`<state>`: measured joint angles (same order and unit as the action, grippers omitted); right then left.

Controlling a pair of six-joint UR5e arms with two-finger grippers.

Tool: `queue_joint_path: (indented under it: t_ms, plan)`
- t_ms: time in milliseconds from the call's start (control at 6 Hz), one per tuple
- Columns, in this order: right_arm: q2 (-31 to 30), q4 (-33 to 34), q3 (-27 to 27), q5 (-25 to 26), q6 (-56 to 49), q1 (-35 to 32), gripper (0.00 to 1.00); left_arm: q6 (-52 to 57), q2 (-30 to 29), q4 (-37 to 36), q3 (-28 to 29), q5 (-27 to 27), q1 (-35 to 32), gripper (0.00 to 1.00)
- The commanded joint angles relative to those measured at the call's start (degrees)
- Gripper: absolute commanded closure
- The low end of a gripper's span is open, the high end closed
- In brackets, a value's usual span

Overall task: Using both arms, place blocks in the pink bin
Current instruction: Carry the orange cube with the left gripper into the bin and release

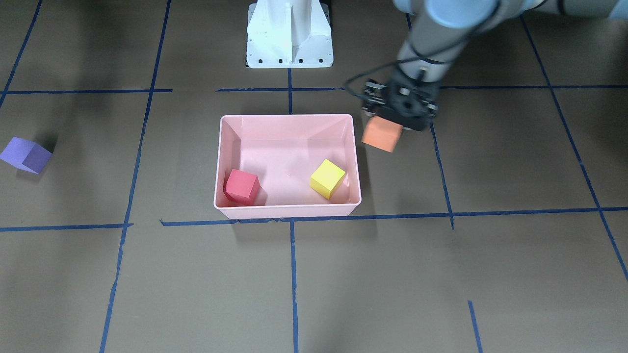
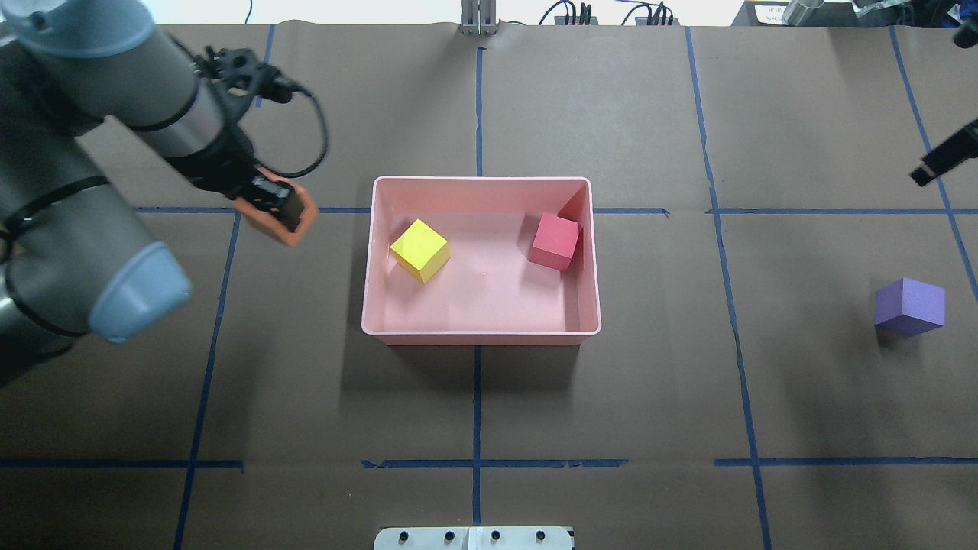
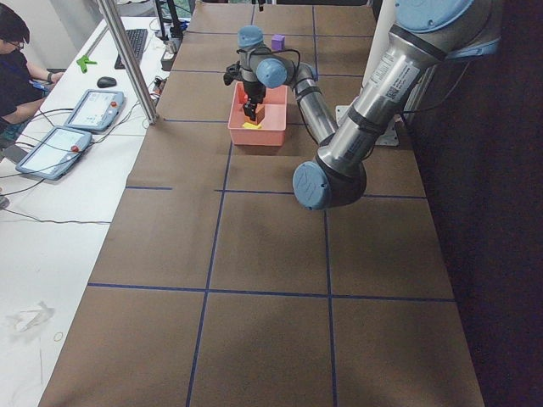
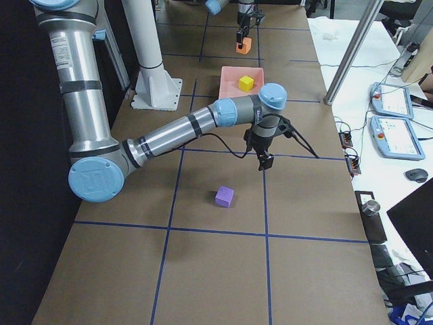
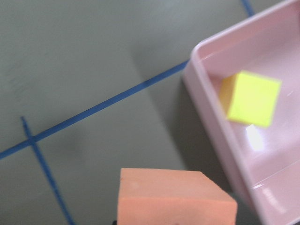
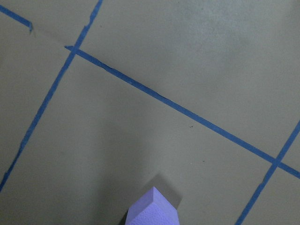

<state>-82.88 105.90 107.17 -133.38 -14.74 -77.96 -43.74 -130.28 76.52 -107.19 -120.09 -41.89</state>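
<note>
My left gripper [image 1: 387, 126] is shut on the orange block [image 1: 381, 136] and holds it above the table, just outside the pink bin [image 1: 287, 210] on my left side. In the overhead view the gripper [image 2: 279, 210] covers most of the orange block [image 2: 302, 219]. The yellow-green block [image 2: 419, 249] and the red block [image 2: 555, 241] lie inside the bin [image 2: 481, 330]. The purple block [image 2: 909, 306] sits on the table far to my right. My right gripper [image 4: 263, 161] hovers near it, and it is open.
The white base pedestal [image 1: 289, 34] stands behind the bin. Blue tape lines grid the brown table. A side desk with tablets [image 3: 85, 110] and a person [image 3: 13, 51] lies beyond the table's far edge.
</note>
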Motion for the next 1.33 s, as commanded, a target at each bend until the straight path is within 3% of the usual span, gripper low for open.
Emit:
queue_joint_path:
  t_ms: [0, 167, 667, 1000, 1167]
  plan:
    - [-5.5, -4.5, -0.9, -0.6, -3.6, -1.5, 0.0, -11.7, -10.2, -0.1, 8.5, 5.2, 5.9, 0.26]
    - [-7.7, -8.0, -1.6, -0.6, -3.2, -1.5, 0.0, -14.4, -10.6, -0.1, 8.8, 6.3, 6.4, 0.0]
    - [-8.8, -10.3, -3.5, -0.6, -0.8, -1.4, 0.0, -13.9, -5.3, -0.1, 2.4, 6.3, 6.1, 0.0]
    - [-10.9, -36.7, -10.5, 1.4, 10.0, 5.5, 0.0, -14.0, -4.9, -0.1, 2.3, 6.4, 6.1, 0.0]
    - [-11.8, -41.6, -10.5, 4.1, 8.5, 9.1, 0.0, -14.0, -4.7, 0.2, 2.3, 6.4, 6.1, 0.0]
